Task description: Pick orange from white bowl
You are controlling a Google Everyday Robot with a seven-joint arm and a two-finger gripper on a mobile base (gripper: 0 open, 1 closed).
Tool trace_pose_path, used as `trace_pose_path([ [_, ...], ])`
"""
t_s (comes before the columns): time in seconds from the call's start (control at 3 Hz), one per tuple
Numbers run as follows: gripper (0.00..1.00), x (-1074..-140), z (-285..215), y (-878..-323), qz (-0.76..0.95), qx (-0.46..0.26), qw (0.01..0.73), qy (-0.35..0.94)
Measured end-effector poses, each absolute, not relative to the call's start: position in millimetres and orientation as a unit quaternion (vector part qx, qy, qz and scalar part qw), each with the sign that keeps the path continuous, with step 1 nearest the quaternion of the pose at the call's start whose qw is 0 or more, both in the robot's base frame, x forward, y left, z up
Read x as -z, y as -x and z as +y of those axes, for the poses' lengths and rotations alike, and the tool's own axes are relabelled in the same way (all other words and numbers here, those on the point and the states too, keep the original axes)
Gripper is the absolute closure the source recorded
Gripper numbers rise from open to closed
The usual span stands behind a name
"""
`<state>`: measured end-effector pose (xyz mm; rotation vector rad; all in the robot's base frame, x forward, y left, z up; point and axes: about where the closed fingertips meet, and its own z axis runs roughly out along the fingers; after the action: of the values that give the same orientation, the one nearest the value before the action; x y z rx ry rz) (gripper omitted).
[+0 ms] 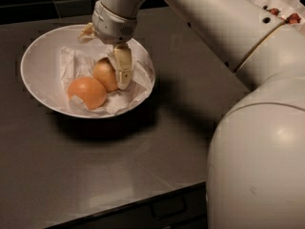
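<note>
A robot arm's cream gripper (120, 73), its grip open, reaches into a wide white paper-lined bowl (38, 66) against a pale yellowish round orange (105, 74) beside a redder fruit (86, 92); the orange, likely firm, smooth and roll-prone, seems best clasped across its middle.

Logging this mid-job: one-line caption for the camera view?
Gripper inside the white bowl, close beside the orange; a redder fruit lies next to it on crumpled paper.
</note>
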<state>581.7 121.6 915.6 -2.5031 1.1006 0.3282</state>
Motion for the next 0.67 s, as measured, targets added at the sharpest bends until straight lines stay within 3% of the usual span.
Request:
trace_pose_path([
  [0.67,0.08,-901.4,115.3,-584.2,0.405,-0.121,0.179,0.888],
])
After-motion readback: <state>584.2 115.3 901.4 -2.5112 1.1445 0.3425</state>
